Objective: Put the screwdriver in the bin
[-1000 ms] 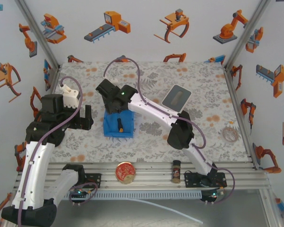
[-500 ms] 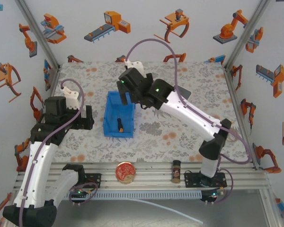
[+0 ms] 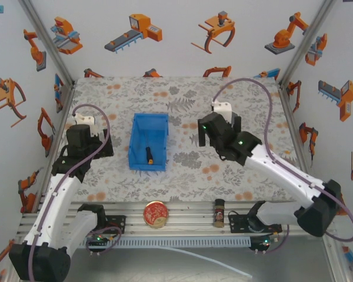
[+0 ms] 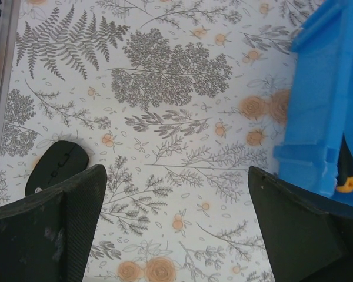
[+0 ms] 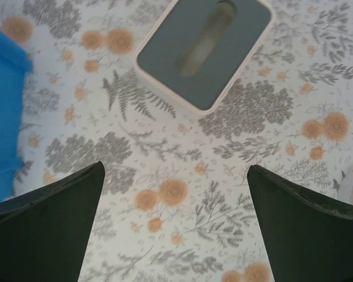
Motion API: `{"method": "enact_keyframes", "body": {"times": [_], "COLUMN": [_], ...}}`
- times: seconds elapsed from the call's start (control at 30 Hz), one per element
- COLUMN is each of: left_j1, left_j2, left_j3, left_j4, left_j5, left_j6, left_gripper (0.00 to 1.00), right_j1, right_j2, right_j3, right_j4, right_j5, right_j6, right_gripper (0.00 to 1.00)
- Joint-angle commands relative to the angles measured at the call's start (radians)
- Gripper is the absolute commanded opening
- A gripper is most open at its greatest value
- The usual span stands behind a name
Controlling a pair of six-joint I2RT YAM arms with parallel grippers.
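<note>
Screwdriver (image 3: 149,154), slim, black-handled with orange end, lay inside the blue rectangular plastic bin (image 3: 156,126); my right gripper (image 5: 175,169), jaws apart and empty, should, I judged, retreat high, clear of it.

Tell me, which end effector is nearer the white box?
Right. The right end effector hovers right by the box; the left end effector is away past the bin, on its opposite side.
</note>
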Motion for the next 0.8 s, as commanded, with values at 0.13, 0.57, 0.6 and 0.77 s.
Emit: {"method": "enact_keyframes", "body": {"times": [0.13, 0.57, 0.6, 0.77], "left_j1": [-0.004, 0.047, 0.052, 0.089], "left_j2": [0.050, 0.261, 0.290, 0.415], "left_j3": [-0.156, -0.386, -0.392, -0.401], "left_j4": [0.337, 0.971, 1.012, 1.141], "left_j5": [-0.072, -0.003, 0.000, 0.007], "left_j6": [0.003, 0.061, 0.068, 0.055], "left_gripper": [0.97, 0.97, 0.97, 0.97], "right_j1": [-0.206, -0.555, -0.577, -0.637], "right_j2": [-0.214, -0.165, -0.126, 0.029], "right_j3": [-0.343, -0.766, -0.781, -0.813], "right_j4": [0.378, 1.080, 1.133, 1.314], "right_j5": [0.108, 0.106, 0.089, -0.003], "right_j6": [-0.122, -0.319, -0.327, -0.393], "right_gripper": [0.99, 0.99, 0.99, 0.99]}}
